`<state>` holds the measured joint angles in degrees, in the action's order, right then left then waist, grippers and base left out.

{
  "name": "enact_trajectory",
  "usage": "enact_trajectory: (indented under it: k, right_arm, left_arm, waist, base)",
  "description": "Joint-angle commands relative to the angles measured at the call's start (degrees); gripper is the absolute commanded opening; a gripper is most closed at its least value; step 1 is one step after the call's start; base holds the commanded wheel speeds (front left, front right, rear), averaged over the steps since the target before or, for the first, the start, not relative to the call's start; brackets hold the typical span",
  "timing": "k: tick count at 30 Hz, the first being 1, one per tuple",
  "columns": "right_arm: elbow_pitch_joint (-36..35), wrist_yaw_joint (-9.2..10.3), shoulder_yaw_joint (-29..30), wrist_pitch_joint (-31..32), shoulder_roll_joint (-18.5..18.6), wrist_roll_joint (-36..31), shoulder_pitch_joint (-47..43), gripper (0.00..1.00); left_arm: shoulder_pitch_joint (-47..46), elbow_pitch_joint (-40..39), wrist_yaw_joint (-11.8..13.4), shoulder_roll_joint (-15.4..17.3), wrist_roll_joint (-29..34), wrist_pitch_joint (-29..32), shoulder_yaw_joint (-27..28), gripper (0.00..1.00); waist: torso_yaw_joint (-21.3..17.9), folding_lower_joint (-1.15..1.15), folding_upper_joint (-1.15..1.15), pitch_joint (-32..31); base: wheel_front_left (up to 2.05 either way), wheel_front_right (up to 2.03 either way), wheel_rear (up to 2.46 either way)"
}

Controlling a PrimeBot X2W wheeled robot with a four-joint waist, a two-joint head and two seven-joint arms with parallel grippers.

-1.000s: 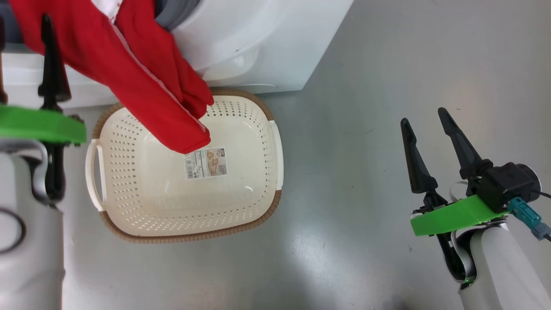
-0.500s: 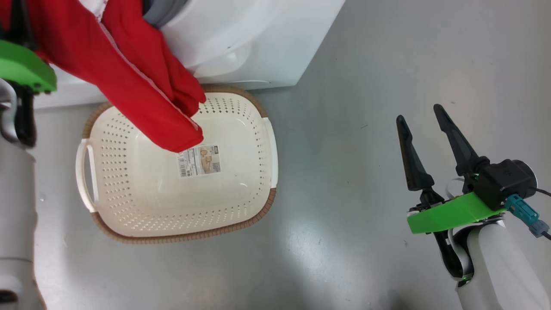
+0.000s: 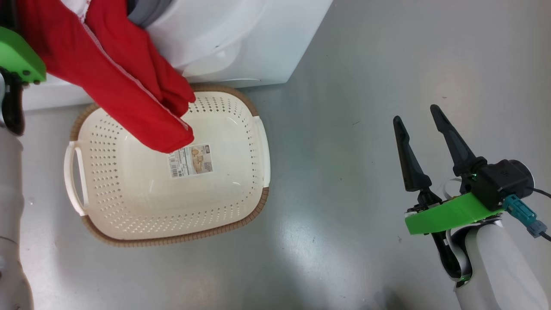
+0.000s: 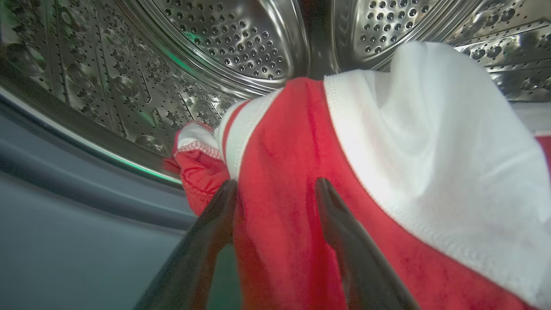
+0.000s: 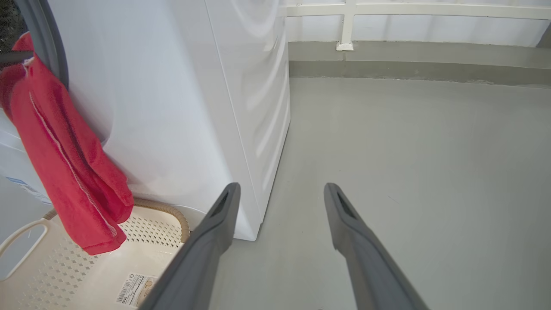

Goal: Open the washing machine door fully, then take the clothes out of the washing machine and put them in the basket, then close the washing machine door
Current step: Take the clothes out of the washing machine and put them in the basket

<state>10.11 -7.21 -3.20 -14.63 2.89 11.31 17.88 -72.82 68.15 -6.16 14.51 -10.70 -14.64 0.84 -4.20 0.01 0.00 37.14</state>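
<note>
From the head view, the job looks part done. The washing machine point(image 3: 241, 43) must be standing open, because the red clothes point(image 3: 120, 99) spill out of its mouth and hang down over the front. The lowest fold dangles over the basket point(image 3: 181, 237) just above the paper label point(image 3: 189, 160). Nothing lies in the basket yet, so I judge the unloading barely begun, with the door closing left for later. The left arm point(image 3: 8, 181) reaches up along the left edge toward the drum. The right gripper point(image 3: 415, 114) waits well off to the side above the floor point(image 3: 344, 215), with its fingers spread and holding nothing.

The left wrist view looks into the steel drum point(image 4: 224, 38), past the grey ring point(image 4: 64, 172). The left gripper point(image 4: 275, 183) has its two fingers straddling a fold of the clothes point(image 4: 280, 142), red cloth with a white panel. The fingers stand well apart and don't look clamped down, so I take this as the moment before the pinch.

In the right wrist view, the right gripper point(image 5: 280, 185) points level across the floor point(image 5: 409, 172) past the corner of the washing machine point(image 5: 193, 86), fingers apart and empty. To its left the clothes point(image 5: 64, 163) droop from the opening into the basket point(image 5: 168, 211), which sits just beside the machine's foot.
</note>
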Motion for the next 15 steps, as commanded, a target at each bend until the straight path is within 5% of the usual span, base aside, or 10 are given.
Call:
enact_trajectory:
  k: [1,5,15]
  right_arm:
    - [-1.31,-0.28,-1.40,-0.37,-0.02,1.17,-0.01,1.00]
    - [-1.30,-0.28,-1.43,-0.37,-0.02,1.24,-0.05,1.00]
    - [-1.11,-0.28,-1.16,-0.37,-0.02,1.03,-0.19,1.00]
  left_arm:
    - [-0.42,-0.48,-0.40,3.03,0.24,-0.19,0.23,0.47]
    - [-0.77,1.10,-0.71,3.14,0.03,-0.25,-0.46,0.00]
    - [1.66,-3.35,-1.15,2.38,-1.68,-0.34,-0.58,0.00]
  waist:
    - [-0.08,-0.01,0.00,-0.01]
    - [-0.30,-0.01,0.00,-0.16]
    - [0.22,-0.01,0.00,-1.21]
  base:
    - [0.00,0.00,0.00]
    - [0.00,0.00,0.00]
    - [0.00,0.00,0.00]
